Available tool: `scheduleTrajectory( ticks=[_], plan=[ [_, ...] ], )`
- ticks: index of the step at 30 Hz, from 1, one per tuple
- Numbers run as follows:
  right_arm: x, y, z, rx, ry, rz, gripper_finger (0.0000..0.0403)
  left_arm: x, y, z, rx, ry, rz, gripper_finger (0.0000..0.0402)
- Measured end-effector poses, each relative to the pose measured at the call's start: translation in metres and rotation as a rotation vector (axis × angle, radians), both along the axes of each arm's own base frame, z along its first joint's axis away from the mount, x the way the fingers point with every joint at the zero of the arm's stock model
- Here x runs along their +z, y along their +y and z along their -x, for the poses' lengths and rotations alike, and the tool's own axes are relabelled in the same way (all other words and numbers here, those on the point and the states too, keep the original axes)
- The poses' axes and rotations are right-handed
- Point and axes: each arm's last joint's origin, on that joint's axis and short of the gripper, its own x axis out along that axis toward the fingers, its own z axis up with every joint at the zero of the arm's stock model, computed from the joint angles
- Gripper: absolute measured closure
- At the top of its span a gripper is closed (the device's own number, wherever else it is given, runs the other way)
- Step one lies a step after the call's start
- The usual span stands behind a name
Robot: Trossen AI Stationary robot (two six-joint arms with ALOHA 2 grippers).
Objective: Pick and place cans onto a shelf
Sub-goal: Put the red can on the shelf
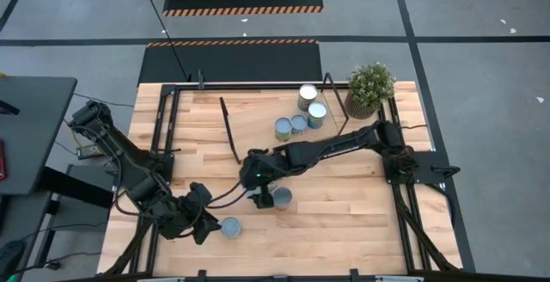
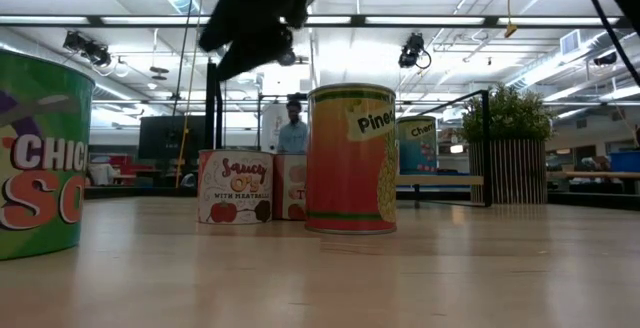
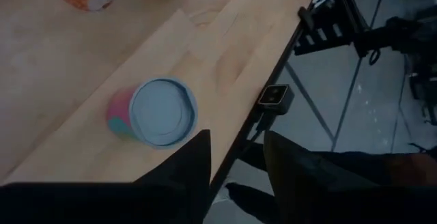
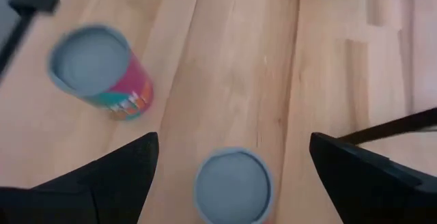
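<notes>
Labels read "Pine" on tall can (image 2: 351, 158), "Saucy" on short can (image 2: 235, 186).

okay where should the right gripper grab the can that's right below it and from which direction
Grip the can across its round side wall, coming straight down from above. It stands upright with its flat top facing the right gripper, whose open fingers are still above it.

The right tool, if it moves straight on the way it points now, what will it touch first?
Most likely the can with the pale-blue top, upright on the table below the open fingers of the right tool. The remaining depth is unclear. The pink can lies off to one side.
</notes>
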Motion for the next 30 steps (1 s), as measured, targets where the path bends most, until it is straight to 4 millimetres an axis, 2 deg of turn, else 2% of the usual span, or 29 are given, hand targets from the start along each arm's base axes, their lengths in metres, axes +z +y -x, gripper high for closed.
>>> scheduleTrajectory(
  ticks=[4, 10, 14, 24, 30],
  plan=[
    [-0.024, 0.002, -0.004, 0.056, 0.068, 0.055, 0.0015, 0.002, -0.002, 0.002, 0.006, -0.004, 0.037, 0.026],
    [-0.048, 0.005, -0.007, 0.089, 0.134, 0.093, 0.0015, 0.003, -0.005, 0.005, 0.013, 0.002, 0.066, 0.026],
    [-0.052, 0.004, -0.011, 0.081, 0.117, 0.138, 0.0015, 0.003, -0.004, 0.005, 0.021, 0.001, 0.066, 0.026],
    [-0.071, 0.003, -0.008, 0.104, 0.21, 0.147, 0.0015, 0.002, -0.004, 0.005, 0.02, 0.004, 0.049, 0.026],
    [-0.07, 0.002, -0.009, 0.103, 0.201, 0.145, 0.0025, 0.002, -0.004, 0.005, 0.02, 0.004, 0.048, 0.026]
  ],
)
